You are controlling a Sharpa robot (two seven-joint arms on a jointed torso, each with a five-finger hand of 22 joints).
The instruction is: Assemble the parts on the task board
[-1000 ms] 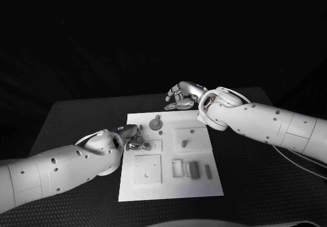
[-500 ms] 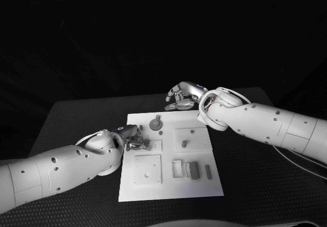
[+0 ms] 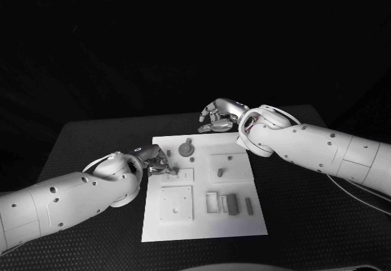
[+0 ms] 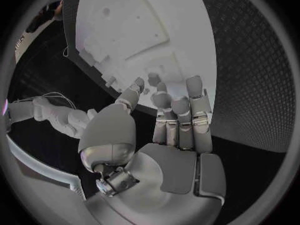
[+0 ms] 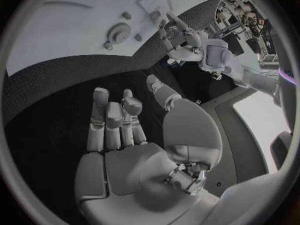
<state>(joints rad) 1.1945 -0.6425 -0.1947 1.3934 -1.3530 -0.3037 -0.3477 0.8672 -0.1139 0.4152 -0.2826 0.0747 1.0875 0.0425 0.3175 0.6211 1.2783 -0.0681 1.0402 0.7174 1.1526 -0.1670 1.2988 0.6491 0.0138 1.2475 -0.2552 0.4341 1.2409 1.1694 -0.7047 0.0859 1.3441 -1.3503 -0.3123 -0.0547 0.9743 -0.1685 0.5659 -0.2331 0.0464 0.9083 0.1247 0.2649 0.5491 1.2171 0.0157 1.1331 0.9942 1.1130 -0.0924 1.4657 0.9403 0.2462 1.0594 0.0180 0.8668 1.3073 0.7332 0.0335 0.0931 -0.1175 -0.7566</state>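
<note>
The black desk (image 3: 98, 135) carries the white task board (image 3: 204, 220) at its middle. My left robot hand (image 3: 156, 161) hovers, fingers apart and empty, over small parts (image 3: 230, 202) at the board's left edge; my right robot hand (image 3: 218, 116) waits beyond the far edge, fingers spread and empty. The parts look light, rigid and slick; I'd pinch their sides.

White task board (image 3: 204, 220) lies flat, grey parts (image 3: 232, 203) on it.
</note>
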